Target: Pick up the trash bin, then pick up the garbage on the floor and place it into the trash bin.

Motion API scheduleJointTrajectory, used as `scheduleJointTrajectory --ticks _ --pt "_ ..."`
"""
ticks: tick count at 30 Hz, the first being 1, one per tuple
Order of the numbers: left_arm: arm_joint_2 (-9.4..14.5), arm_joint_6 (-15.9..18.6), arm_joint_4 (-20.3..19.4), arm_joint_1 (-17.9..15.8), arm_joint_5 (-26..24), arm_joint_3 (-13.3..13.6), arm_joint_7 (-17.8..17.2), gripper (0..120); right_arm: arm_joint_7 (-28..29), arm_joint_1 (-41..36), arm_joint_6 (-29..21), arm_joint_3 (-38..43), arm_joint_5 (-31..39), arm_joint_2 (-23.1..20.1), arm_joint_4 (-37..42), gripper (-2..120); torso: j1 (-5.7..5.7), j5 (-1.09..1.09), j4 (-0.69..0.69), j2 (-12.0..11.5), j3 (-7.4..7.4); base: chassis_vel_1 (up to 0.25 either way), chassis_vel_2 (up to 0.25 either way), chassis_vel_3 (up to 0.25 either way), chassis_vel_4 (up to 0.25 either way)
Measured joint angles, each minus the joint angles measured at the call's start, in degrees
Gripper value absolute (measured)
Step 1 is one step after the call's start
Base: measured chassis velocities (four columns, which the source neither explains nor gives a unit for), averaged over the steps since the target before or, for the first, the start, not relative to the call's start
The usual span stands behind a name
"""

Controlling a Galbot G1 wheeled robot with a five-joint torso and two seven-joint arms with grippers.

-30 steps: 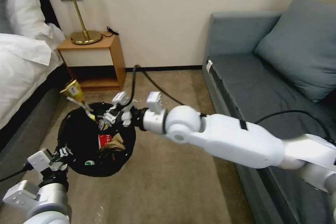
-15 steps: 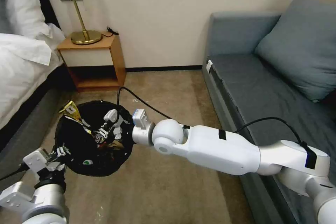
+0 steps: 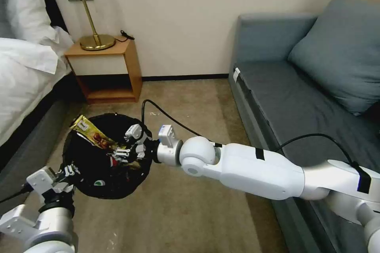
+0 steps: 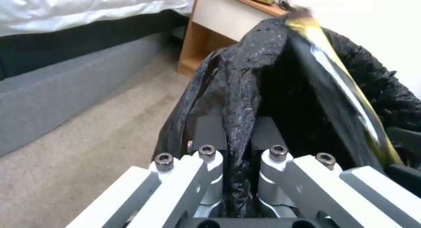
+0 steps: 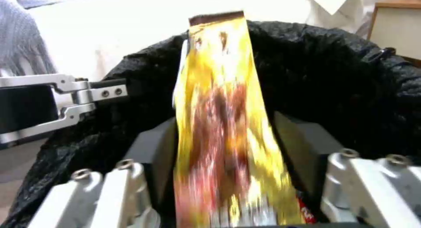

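Here the bin (image 3: 105, 158) sits at the lower left of the head view, lined with a crinkled black bag and held off the carpet (image 3: 190, 213) by the left tool (image 3: 68, 171). That tool comes up from the bottom left corner and its fingers (image 4: 206, 155) are pinched tight on the near edge of the bag, a fold of black plastic squeezed between them.

The right arm stretches in from the lower right, across the front of the sofa (image 3: 301, 99), and the right tool (image 3: 124, 151) is over the bin's mouth, just inside its right rim. It is letting go of one end of the gold wrapper (image 3: 93, 134); in the right wrist view the wrapper (image 5: 223, 123) runs straight out from between the two dark pads, which stand wide around it. The wrapper's free end lies slanted across the opening and pokes past the far left rim, towards the bed (image 3: 27, 71).

Something red shows in the bin beneath the right tool.
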Motion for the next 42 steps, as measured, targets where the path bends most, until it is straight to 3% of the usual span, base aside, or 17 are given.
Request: scheduleJointTrajectory --ticks 10,14,23,26,34,42 --pt "-0.32 0.06 -0.27 0.08 0.03 0.15 -0.01 6 0.97 -0.31 0.79 -0.3 -0.54 -0.28 0.03 98 0.0 0.0 0.0 0.0 0.0 0.0 0.0 0.0 0.0" --pt "-0.33 0.08 -0.16 -0.09 -0.15 0.19 -0.02 6 1.01 -0.57 1.24 0.82 -0.59 -0.82 0.7 100 0.0 0.0 0.01 0.0 0.0 0.0 0.0 0.0 0.0" --pt "0.58 0.64 2.73 -1.61 -5.29 -0.21 -2.3 6 1.92 -2.82 7.16 11.89 0.03 -5.76 5.27 100 0.0 0.0 0.01 0.0 0.0 0.0 0.0 0.0 0.0" --pt "0.94 1.31 3.36 -2.4 -8.45 -0.21 -3.64 6 2.75 -6.15 8.56 17.61 0.16 -7.72 6.21 100 0.0 0.01 0.0 0.0 0.0 0.0 0.0 0.0 0.0" --pt "1.86 3.07 6.35 -4.44 -17.24 -0.75 -6.89 6 2.83 -16.77 9.57 22.81 -0.82 -11.16 9.98 100 0.0 0.01 -0.01 0.0 0.0 0.0 0.0 0.0 0.0" --pt "1.98 2.48 11.72 -6.61 -19.49 -0.62 -8.52 6 1.74 -23.38 10.37 24.88 -1.86 -12.4 10.58 100 0.0 0.0 0.0 0.0 0.0 0.0 0.0 0.0 0.0"
